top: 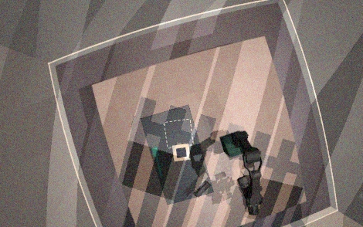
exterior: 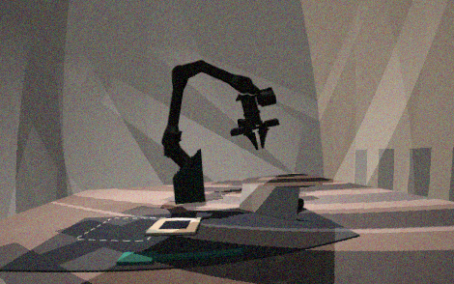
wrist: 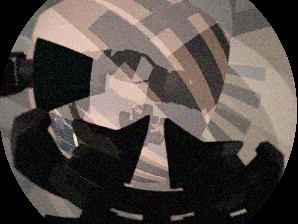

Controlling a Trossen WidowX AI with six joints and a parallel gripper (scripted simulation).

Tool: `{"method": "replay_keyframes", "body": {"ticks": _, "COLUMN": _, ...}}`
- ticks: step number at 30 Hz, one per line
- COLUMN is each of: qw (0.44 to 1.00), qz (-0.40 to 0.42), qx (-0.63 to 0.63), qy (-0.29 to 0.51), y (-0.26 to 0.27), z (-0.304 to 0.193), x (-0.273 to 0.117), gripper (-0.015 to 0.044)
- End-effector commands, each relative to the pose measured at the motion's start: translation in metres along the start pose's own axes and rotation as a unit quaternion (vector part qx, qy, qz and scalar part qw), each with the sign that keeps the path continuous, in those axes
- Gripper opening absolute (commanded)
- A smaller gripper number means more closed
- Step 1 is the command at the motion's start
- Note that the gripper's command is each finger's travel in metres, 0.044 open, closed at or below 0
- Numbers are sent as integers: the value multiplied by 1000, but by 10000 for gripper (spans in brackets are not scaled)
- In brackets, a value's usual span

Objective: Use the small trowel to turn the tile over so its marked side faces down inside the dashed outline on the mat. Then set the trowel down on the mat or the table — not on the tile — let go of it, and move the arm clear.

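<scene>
One tile (top: pixel 176 147) (exterior: pixel 151 231) and one trowel (top: pixel 155 151) (exterior: pixel 134 258) were seen on one mat (top: pixel 186 181) (exterior: pixel 313 237), the single hand (top: pixel 250 209) (exterior: pixel 260 149) (wrist: pixel 157 119) held slightly spread, empty.

In my exterior view, the pale-framed tile (top: pixel 181 152) (exterior: pixel 174 225) lies flat at three o'clock of the dashed outline (top: pixel 178 120) (exterior: pixel 115 240); the green trowel (top: pixel 155 152) (exterior: pixel 135 259) lies at six o'clock from the tile. My fingers (exterior: pixel 263 138) hang high toward one o'clock, slightly parted.

A black robot arm (top: pixel 252 156) (exterior: pixel 177 103) of slim, jointed links rises from a dark, wedge-shaped base (exterior: pixel 189 181). Its tool (top: pixel 254 209) (exterior: pixel 260 148) (wrist: pixel 157 119) has two black, tapering fingers, with a stubby dark cylinder (exterior: pixel 267 97) mounted above them.
</scene>
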State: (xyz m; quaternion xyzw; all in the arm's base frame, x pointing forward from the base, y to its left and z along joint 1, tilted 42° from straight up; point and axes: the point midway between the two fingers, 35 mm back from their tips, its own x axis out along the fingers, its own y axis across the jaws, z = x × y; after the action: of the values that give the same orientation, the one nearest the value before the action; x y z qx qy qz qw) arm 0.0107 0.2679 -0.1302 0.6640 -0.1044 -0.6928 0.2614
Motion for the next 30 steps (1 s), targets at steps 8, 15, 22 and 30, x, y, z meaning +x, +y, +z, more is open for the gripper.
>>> {"method": "replay_keyframes", "body": {"ticks": 8, "qw": 989, "qz": 59, "qx": -137, "qy": 20, "y": 47, "z": -133, "x": 44, "gripper": 100}}
{"method": "replay_keyframes", "body": {"ticks": 15, "qw": 976, "qz": 93, "qx": -197, "qy": 7, "y": 83, "z": -178, "x": 69, "gripper": 100}}
{"method": "replay_keyframes", "body": {"ticks": 22, "qw": 976, "qz": 93, "qx": -197, "qy": 7, "y": 85, "z": -179, "x": 69, "gripper": 100}}
{"method": "replay_keyframes", "body": {"ticks": 30, "qw": 976, "qz": 94, "qx": -197, "qy": 7, "y": 97, "z": -185, "x": 73, "gripper": 100}}
